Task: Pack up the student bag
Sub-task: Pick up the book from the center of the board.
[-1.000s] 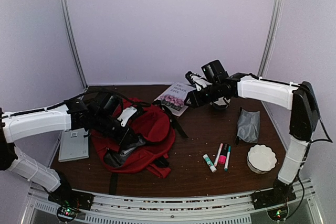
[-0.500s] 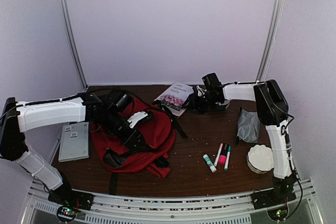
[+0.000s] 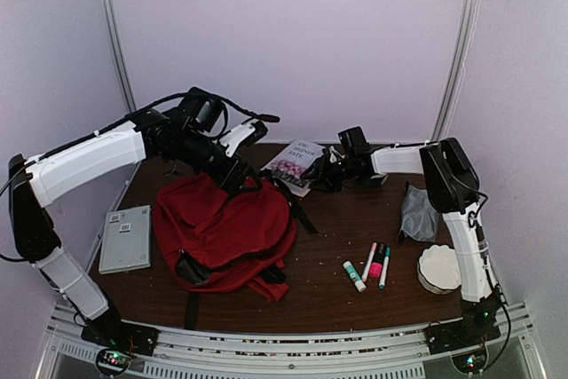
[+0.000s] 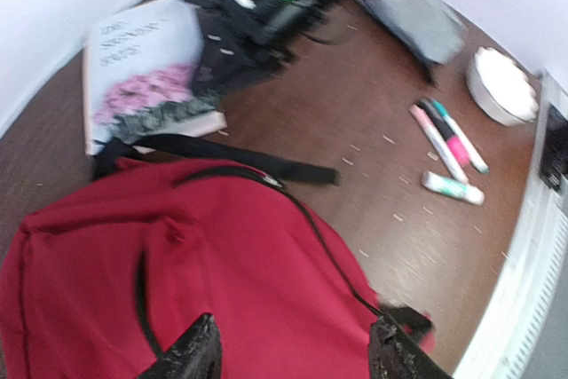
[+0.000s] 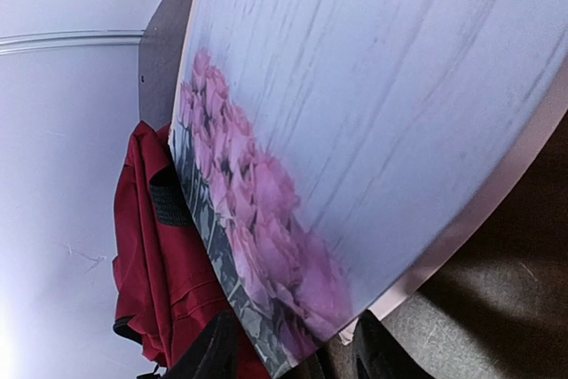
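Left gripper hangs above the student bag with its fingers spread well apart and nothing between them; in the wrist view the dark fingertips frame only red fabric; the student bag lies slumped on the left half of the brown table, red outer side up, with a black zip line curving across it; a black strap trails from its far right corner toward the middle of the table; just left of the bag, near but apart, lies a flat grey case with a small label; beyond the bag's far right corner a book with pink flowers on a pale cover rests beside the strap; right gripper sits low at the book's right edge; its wrist view is nearly filled by the cover, one corner of the book reaching down by the fingers, but whether the jaws are clamped on that corner or merely stand beside it cannot be told; further right a crumpled grey pouch lies near the table's right side; in front of it three pens lie side by side, with a green-and-white glue stick just to their left; a white fluted bowl sits at the right, close to the right arm.
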Controlling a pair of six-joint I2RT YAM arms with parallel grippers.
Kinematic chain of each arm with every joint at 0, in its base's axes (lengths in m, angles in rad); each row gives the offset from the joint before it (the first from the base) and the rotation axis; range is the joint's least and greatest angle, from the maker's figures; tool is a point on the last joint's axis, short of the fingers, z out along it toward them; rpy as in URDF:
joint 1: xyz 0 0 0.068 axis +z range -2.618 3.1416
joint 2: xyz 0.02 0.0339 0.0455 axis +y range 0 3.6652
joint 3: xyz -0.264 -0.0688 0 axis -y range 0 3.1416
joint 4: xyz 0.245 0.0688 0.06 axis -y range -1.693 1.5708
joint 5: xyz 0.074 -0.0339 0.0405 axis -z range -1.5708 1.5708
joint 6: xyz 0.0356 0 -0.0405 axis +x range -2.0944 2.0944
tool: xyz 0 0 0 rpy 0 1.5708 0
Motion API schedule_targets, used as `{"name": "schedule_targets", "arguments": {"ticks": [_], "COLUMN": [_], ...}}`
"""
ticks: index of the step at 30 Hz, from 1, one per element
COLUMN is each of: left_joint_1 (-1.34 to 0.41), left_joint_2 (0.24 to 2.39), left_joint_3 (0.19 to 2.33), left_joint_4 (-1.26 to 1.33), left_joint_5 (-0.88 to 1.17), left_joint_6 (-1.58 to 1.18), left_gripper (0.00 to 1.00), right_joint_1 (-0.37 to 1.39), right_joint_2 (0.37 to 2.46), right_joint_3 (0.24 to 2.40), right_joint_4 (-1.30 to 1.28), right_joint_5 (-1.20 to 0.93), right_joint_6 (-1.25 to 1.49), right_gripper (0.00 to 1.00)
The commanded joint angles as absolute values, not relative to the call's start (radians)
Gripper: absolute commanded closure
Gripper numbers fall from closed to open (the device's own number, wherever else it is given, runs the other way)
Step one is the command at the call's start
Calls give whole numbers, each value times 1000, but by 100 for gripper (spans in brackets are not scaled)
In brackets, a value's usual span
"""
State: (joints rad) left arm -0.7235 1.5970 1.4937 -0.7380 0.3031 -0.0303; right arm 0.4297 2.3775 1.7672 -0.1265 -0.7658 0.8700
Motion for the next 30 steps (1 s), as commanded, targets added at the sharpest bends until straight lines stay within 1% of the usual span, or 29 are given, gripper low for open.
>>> {"name": "schedule_targets", "arguments": {"ticks": [1,8,12,15,18,23,30], "left_joint_1": [-678,-647,-649,-651,-660,-661,-662], "left_joint_2": [1717,1888,1938,1976,1980,1970,1927], "left_joint_3": [1550,1643,1598,1568,1515,1444,1398], "left_joint_4": [-574,-506,-448,-426,-391,-353,-331], "left_joint_5": [172,173,254,326,329,324,242], "left_joint_6": [-110,-209,-255,-282,-298,-321,-340], "left_gripper": [42,42,44,47,48,49,49], "right_joint_1": [433,432,431,431,430,430,423], "right_joint_2": [2402,2418,2432,2443,2449,2447,2367], "right_joint_3": [1784,1783,1771,1750,1740,1737,1668], "right_joint_4": [-67,-14,43,168,233,285,321], "right_joint_5": [-788,-802,-830,-859,-873,-891,-916], "right_joint_6": [921,944,993,1080,1124,1141,1134], "right_gripper": [58,66,73,80,89,99,100]}}
